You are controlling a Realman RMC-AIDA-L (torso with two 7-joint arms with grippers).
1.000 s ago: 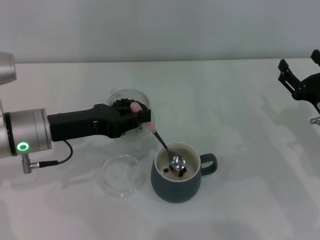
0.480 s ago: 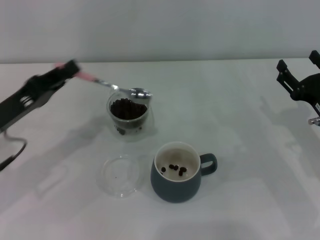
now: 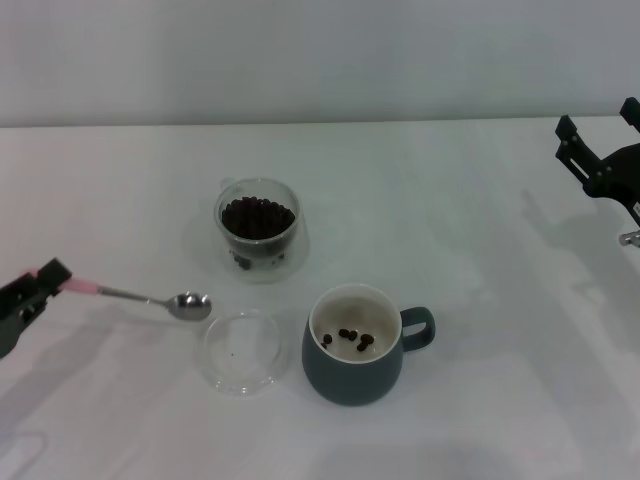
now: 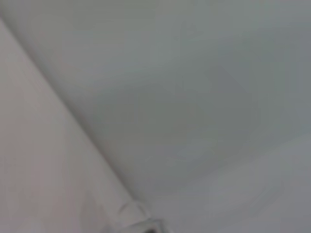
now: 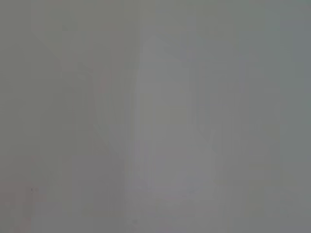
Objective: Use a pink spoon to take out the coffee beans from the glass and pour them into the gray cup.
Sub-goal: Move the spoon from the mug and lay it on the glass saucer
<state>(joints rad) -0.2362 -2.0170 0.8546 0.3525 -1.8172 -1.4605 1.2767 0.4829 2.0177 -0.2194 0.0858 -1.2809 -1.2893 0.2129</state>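
The pink spoon [image 3: 140, 296] is held nearly level at the left side of the table [image 3: 450, 210], its shiny bowl [image 3: 190, 305] turned up and pointing toward the middle, with nothing visible in it. The left gripper [image 3: 35, 290] sits at the left edge of the head view, its fingers closed on the end of the pink handle. The spoon's bowl is just beside the rim of a flat clear dish [image 3: 240, 350], on the dish's far left side, and well apart from both drinking vessels.

The glass [image 3: 258, 226] stands upright behind the dish, farther from the robot, with a dark heap of coffee beans [image 3: 258, 216] filling its upper part. The gray cup [image 3: 352, 345] stands upright just to the right of the dish, its loop handle pointing right; a few beans lie on its cream-white bottom.

The right gripper [image 3: 600, 165] hangs at the far right edge, well apart from everything on the table; its fingers stand wide open. Both wrist views show only pale blurred surfaces.
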